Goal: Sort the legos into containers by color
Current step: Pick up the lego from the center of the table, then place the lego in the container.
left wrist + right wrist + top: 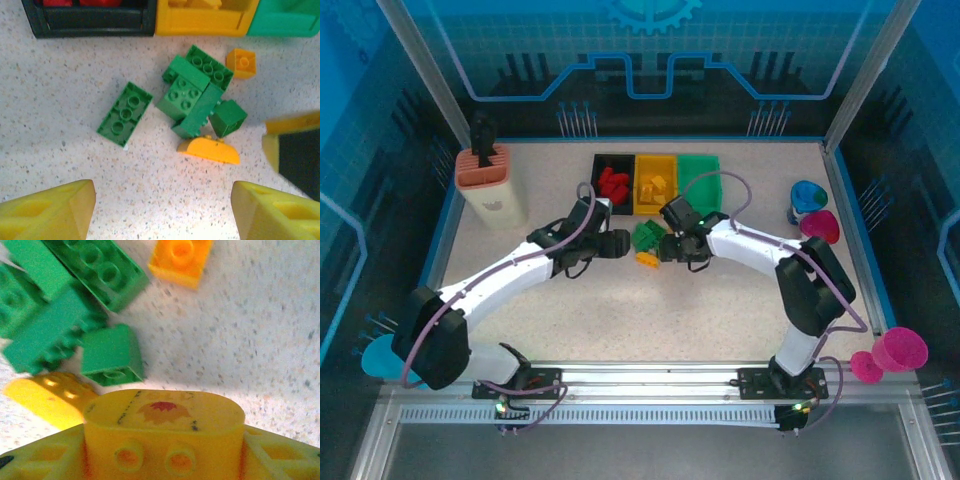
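Three containers stand in a row at the back: black (603, 160) holding red legos (613, 183), yellow (655, 160) holding yellow ones, and green (700, 163). In front of them lies a pile of green legos (195, 95), with a loose green plate (125, 114), a small orange brick (241, 62) and a half-round yellow brick (210, 150) around it. My left gripper (162, 210) hovers open over bare table on the left side of the pile. At the pile's right edge my right gripper (162, 440) is shut on a printed, round-ended yellow lego (165, 412), beside a green cube (111, 352).
A salmon slotted holder (488, 180) stands at the back left. Blue (807, 195) and magenta (820, 227) cups sit at the right edge. More magenta cups (898, 350) and a cyan one (380, 355) are outside the table frame. The two grippers are close together at the pile.
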